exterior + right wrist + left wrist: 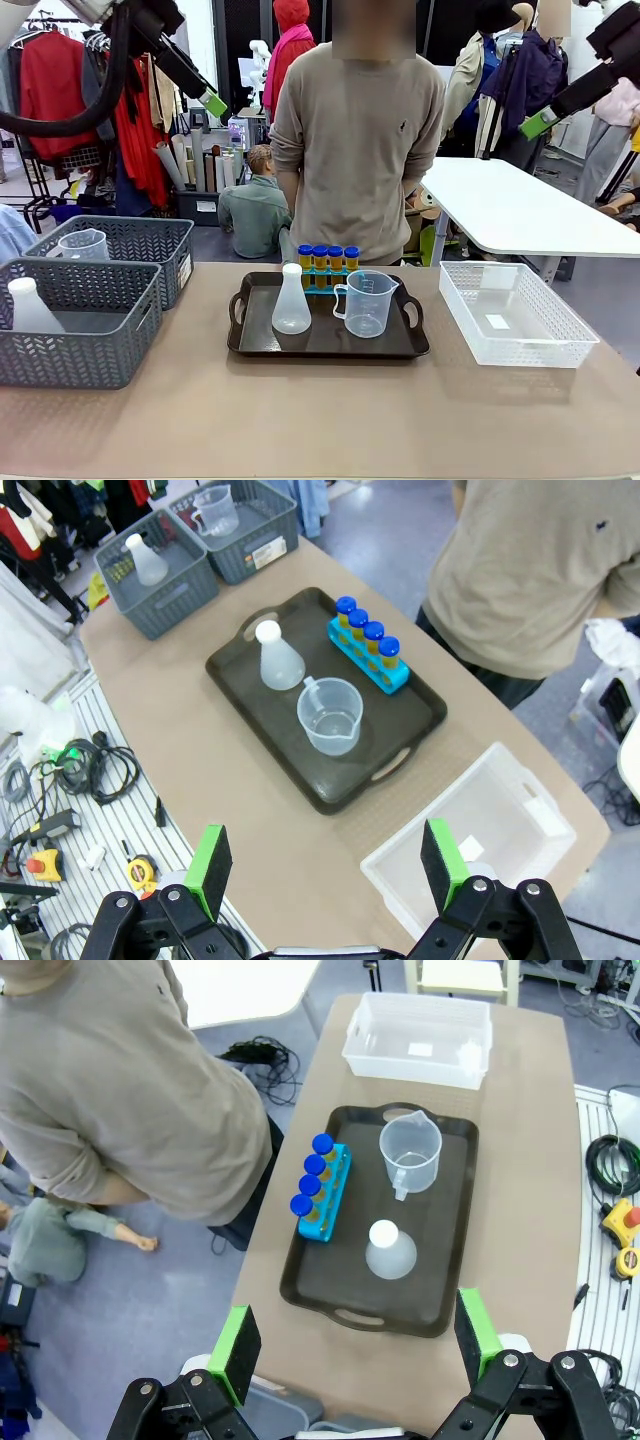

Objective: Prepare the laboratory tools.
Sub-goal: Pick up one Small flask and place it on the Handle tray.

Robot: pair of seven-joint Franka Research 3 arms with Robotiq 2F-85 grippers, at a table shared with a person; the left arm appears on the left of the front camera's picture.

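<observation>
A dark tray (250, 345) lies mid-table. On it stand a translucent white conical flask (291, 300), a clear handled beaker (366, 303) and several yellow blue-capped tubes (328, 260) in a blue rack at its far edge. My left gripper (213, 103) hangs high at the upper left and my right gripper (538, 124) high at the upper right. Both are open, empty and far above the table. From above, the left gripper (356, 1345) looks down on the flask (390, 1250), beaker (410, 1152) and tubes (320, 1188). The right gripper (326, 865) sees the flask (278, 658), beaker (328, 715) and tubes (368, 645).
Two grey baskets (75, 340) at the table's left hold another flask (30, 308) and another beaker (84, 244). An empty white mesh basket (515, 312) sits at the right. A person (355, 140) stands at the far edge behind the tray. The near half of the table is bare.
</observation>
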